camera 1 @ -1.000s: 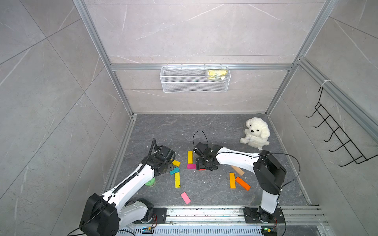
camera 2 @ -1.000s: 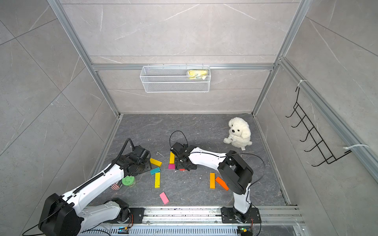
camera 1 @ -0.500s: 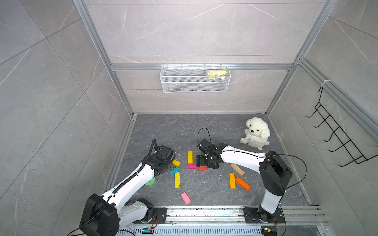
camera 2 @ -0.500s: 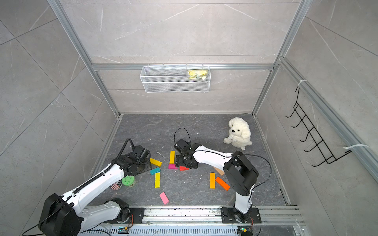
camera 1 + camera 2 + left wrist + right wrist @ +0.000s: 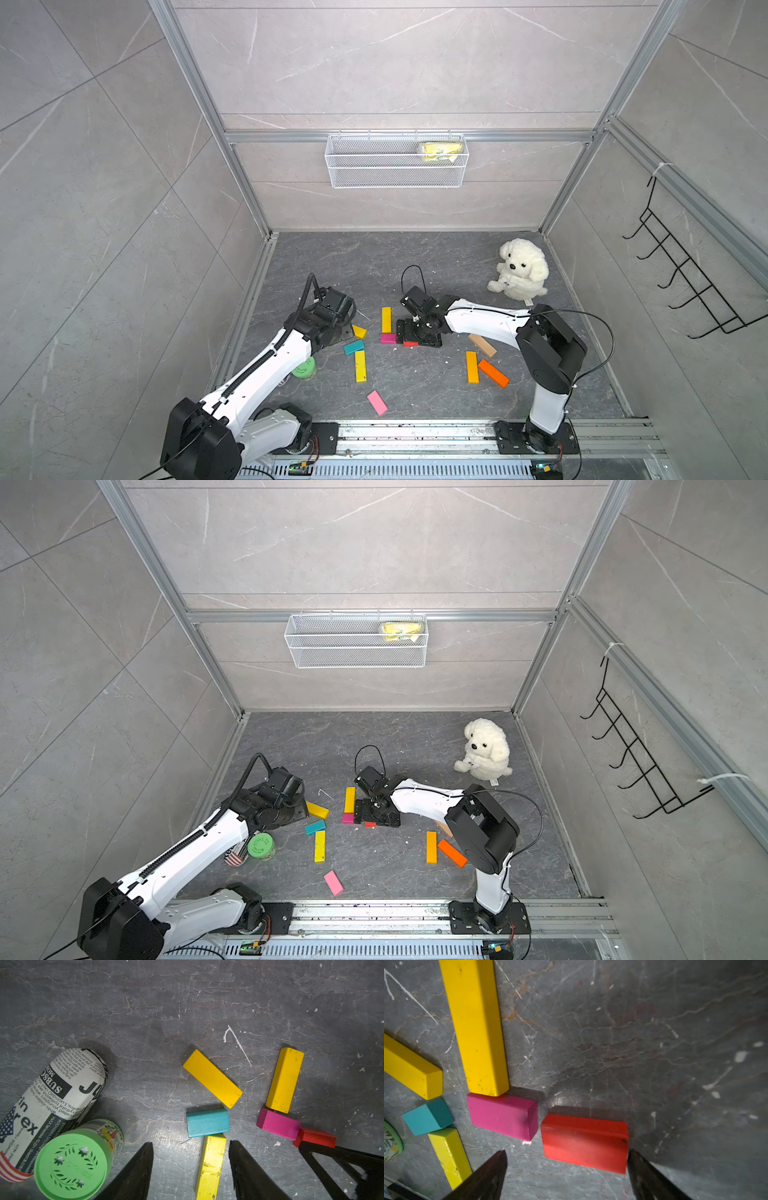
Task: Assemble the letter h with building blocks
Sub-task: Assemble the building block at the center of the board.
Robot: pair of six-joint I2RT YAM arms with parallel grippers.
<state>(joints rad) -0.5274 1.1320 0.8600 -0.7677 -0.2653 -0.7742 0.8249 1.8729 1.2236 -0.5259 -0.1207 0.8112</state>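
The building blocks lie flat on the grey floor. A long yellow bar (image 5: 386, 319) meets a magenta block (image 5: 388, 338) at its near end, and a red block (image 5: 410, 343) lies just right of the magenta one. My right gripper (image 5: 567, 1152) is open, with the red block (image 5: 584, 1142) lying at its fingertips and one fingertip near its corner. My left gripper (image 5: 191, 1142) is open and holds nothing. It hovers near a lime-yellow bar (image 5: 212, 1165) without touching it. A teal block (image 5: 207, 1123) and a yellow bar (image 5: 212, 1078) lie just past it.
A green-lidded can (image 5: 303, 368) and a newspaper-print roll (image 5: 52, 1101) sit by my left arm. A pink block (image 5: 377, 402) lies near the front rail. Amber (image 5: 471, 366), orange (image 5: 493, 372) and tan (image 5: 482, 345) bars lie under my right arm. A plush dog (image 5: 519, 270) sits at the back right.
My right gripper has spread its fingers wider and drawn back a little off the red block, which stays on the floor beside the magenta one. The left arm has risen a little.
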